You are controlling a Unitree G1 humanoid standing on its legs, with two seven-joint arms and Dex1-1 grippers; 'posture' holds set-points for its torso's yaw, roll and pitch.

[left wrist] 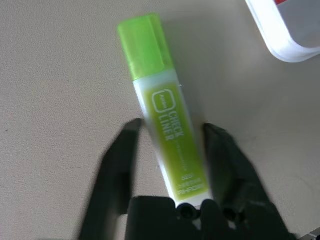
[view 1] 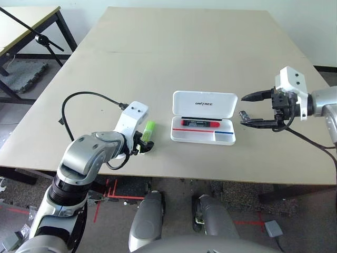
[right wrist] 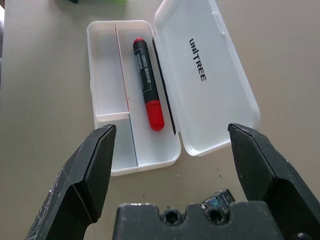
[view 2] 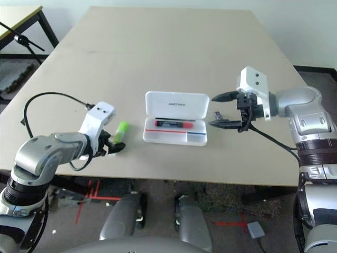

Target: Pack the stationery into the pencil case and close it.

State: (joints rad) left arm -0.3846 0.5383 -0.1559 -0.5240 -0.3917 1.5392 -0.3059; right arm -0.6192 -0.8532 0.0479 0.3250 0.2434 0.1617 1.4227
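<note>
Left wrist view: left gripper (left wrist: 170, 132) spread astride the highlighter (left wrist: 162, 107), not yet pinching. Pencil case (view 1: 204, 124) open at frame centre, marker (view 1: 200, 123) inside. Right gripper (view 1: 243, 109) spread, empty. Next: squeeze, then lift.

The white pencil case (view 1: 204, 124) lies open, lid laid flat, the red-capped black marker (view 1: 200, 123) in its tray, the lime-green highlighter (view 1: 148, 130) well left, a small dark cylinder (view 2: 217, 115) just right.
</note>
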